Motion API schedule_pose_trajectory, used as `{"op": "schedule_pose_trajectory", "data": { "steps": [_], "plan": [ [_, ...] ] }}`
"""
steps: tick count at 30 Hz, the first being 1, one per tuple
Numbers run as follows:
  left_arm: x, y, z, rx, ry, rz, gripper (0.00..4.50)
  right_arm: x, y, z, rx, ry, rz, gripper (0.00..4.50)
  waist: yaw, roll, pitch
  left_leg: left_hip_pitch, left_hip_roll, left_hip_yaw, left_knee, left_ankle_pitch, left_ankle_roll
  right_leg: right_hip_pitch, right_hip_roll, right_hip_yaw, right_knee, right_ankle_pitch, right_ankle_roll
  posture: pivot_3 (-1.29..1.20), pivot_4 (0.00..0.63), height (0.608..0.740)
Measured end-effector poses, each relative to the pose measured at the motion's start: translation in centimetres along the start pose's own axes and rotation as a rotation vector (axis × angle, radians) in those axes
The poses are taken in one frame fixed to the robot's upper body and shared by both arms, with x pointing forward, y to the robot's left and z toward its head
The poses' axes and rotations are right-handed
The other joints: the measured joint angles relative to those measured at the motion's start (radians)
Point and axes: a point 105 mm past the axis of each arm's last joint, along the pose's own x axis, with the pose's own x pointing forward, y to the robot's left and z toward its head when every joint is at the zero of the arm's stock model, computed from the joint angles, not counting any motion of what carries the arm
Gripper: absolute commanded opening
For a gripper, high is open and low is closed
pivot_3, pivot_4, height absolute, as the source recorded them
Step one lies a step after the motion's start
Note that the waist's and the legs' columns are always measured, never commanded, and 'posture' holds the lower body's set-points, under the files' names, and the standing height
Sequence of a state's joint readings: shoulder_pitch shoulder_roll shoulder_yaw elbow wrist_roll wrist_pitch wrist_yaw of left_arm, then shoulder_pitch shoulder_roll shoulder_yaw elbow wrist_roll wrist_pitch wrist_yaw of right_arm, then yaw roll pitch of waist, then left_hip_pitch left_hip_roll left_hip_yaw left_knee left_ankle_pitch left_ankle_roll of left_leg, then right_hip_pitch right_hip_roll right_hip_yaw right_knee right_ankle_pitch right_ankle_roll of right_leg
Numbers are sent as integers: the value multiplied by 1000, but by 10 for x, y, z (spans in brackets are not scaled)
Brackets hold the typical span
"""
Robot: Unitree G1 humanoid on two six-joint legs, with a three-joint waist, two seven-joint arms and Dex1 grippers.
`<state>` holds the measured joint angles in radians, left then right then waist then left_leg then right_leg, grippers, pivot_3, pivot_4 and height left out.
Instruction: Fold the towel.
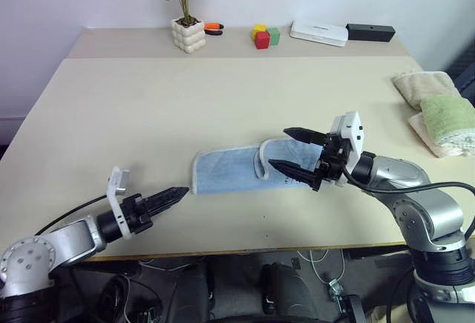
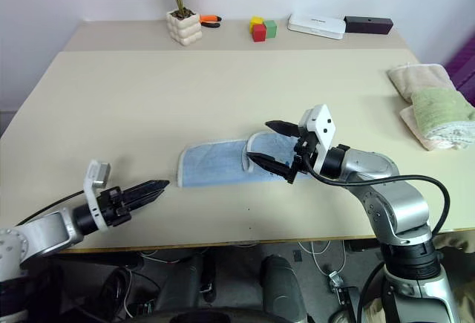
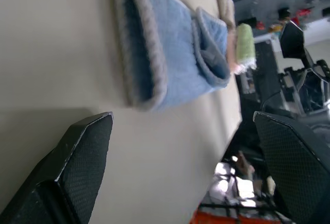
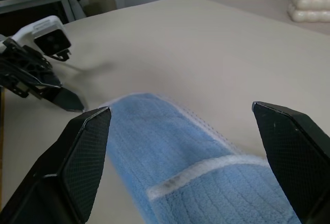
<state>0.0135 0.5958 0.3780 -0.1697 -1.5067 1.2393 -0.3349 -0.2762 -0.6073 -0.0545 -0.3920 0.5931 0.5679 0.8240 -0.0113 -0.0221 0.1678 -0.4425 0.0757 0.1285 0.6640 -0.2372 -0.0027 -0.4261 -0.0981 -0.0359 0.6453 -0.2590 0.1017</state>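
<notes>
The left gripper [image 1: 172,196], its two black fingers spread apart and holding nothing, hangs over the near left part of the beige table [image 1: 133,108], just left of the light-blue terry towel with whitish trim [image 1: 230,172]. That towel lies already doubled near the table's middle, its long axis running left to right. Over its right end hovers the right gripper [image 1: 291,150], jaws wide and empty; this arm looks nearer the cloth. No readable writing or brand shows on anything.
</notes>
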Motion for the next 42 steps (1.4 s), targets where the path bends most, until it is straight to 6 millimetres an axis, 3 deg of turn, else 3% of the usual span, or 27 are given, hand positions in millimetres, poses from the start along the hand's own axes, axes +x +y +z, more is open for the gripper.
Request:
{"op": "schedule_pose_trajectory", "data": {
  "steps": [12, 18, 21, 30, 34, 42],
  "plan": [
    [37, 0, 8, -70, 43, -70, 4500, 1, -5, -1, -24, 10, -45, 4448, 8, 1, -1, 0, -2, -1, 0, 0, 0, 1, 0, 0, 0, 0, 0, 0, 150, 735],
    [51, 11, 5, -130, 24, -38, 1537, 0, -8, -2, -31, 15, -71, 4500, 23, 2, -2, 0, -2, -1, 1, 0, 0, 2, -1, 0, 0, 0, 0, 0, 150, 735],
    [54, 3, 9, -104, 28, -66, 78, 0, -9, -2, -40, 16, -82, 4500, 25, 4, -3, 1, -3, -2, 1, 0, 0, 2, -1, 0, 0, 0, 0, 0, 150, 735],
    [51, 4, 20, -74, 31, -44, 28, -1, -11, -1, -72, 12, -103, 4500, 21, 7, -4, 1, -3, -2, 1, 0, 0, 3, -1, 0, 0, 0, 0, 0, 150, 735],
    [34, 15, 39, -20, 15, 46, 28, -1, -14, -2, -71, 16, -111, 4500, 14, 7, -4, 1, -3, -1, -1, 0, 0, 1, -1, 0, 0, 0, 0, 0, 150, 735],
    [9, 23, 57, 46, 5, 111, 28, -2, -18, -5, -74, 22, -124, 4500, 16, 5, -4, 0, -3, -1, -1, 0, 0, 0, -1, 0, -1, 0, 0, 0, 150, 735]
  ]
}}
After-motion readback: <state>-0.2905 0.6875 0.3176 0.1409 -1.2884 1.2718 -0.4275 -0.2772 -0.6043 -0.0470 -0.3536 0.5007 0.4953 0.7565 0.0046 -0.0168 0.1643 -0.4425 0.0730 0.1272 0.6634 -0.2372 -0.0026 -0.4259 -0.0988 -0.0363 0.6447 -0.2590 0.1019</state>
